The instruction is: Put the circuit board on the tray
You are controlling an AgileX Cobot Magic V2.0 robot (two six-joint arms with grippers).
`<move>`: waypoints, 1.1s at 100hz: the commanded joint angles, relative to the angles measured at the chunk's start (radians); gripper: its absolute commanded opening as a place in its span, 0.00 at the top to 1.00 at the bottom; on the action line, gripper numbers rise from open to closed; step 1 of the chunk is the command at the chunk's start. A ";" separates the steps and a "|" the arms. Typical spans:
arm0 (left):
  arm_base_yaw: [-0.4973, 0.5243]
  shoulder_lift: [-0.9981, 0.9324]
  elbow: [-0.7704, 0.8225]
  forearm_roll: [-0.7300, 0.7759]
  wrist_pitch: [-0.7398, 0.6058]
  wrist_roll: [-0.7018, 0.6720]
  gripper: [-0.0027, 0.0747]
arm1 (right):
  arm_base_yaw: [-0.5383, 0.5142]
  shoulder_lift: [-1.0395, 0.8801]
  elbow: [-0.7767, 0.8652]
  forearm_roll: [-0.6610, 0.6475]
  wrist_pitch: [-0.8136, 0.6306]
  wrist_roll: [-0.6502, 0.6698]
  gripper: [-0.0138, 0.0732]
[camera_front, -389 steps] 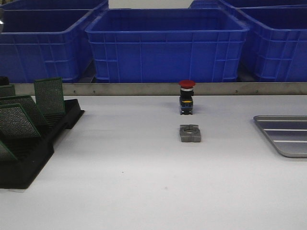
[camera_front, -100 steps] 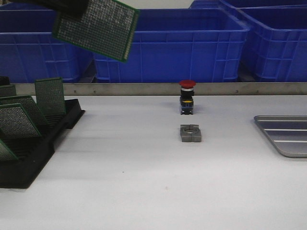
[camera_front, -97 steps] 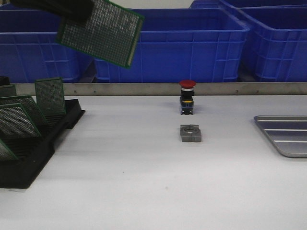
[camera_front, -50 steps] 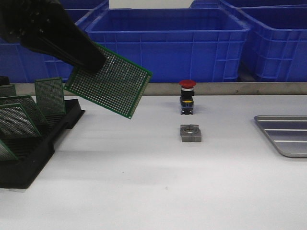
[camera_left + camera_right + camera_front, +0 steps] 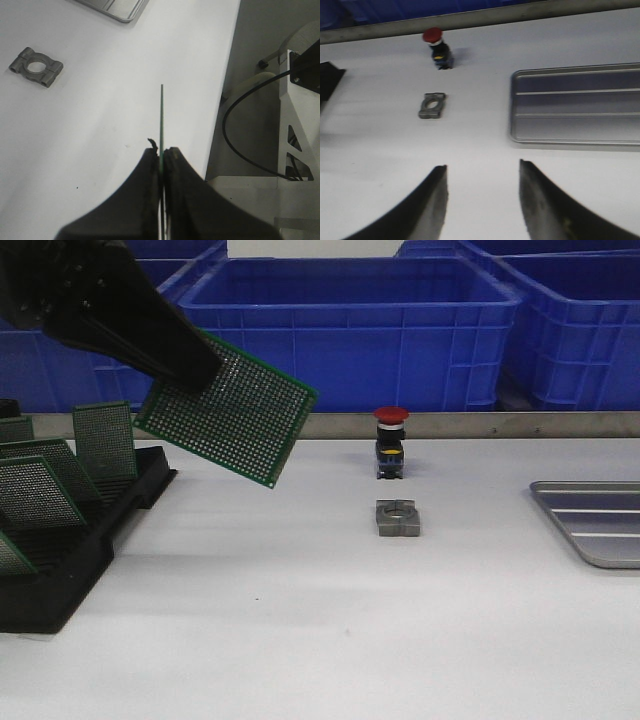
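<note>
now mid-carry: left gripper [image 5: 161, 161] pinching one corner of the circuit board [image 5: 228, 411], fingers pressed flat against both faces, board held tilted in the air above the left half of the worktop, clear of the surface. seen edge-on as a thin green line in the left wrist view. still well apart from the tray [image 5: 594, 520], lying flat at the right edge of the worktop with nothing on it. right gripper [image 5: 482, 197] spread wide and holding nothing, hovering over the front of the worktop just short of the tray.

judging by this, pick-up done, placing not yet done. next move likely calls for the right gripper coming over to take the board from the left gripper, which stays where it is, then levelling the board and lowering it inside the tray's rim before opening. black rack [image 5: 60, 540] with more boards at the left edge; blue bins [image 5: 350, 330] along the far edge.
</note>
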 commanded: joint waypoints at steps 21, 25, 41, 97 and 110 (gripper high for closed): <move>-0.010 -0.030 -0.029 -0.060 0.025 0.003 0.99 | -0.006 0.193 -0.110 0.595 0.120 -0.589 0.28; -0.010 -0.030 -0.029 -0.060 0.025 0.003 0.99 | -0.005 0.219 -0.116 0.674 0.154 -0.709 0.28; -0.010 -0.030 -0.029 -0.060 0.025 0.003 0.99 | 0.003 0.307 -0.119 0.895 0.268 -1.130 0.28; -0.010 -0.030 -0.029 -0.060 0.027 0.003 0.99 | 0.346 0.769 -0.286 0.954 0.144 -1.450 0.28; -0.010 -0.030 -0.029 -0.060 0.027 0.003 0.99 | 0.369 0.865 -0.359 0.954 0.223 -1.450 0.28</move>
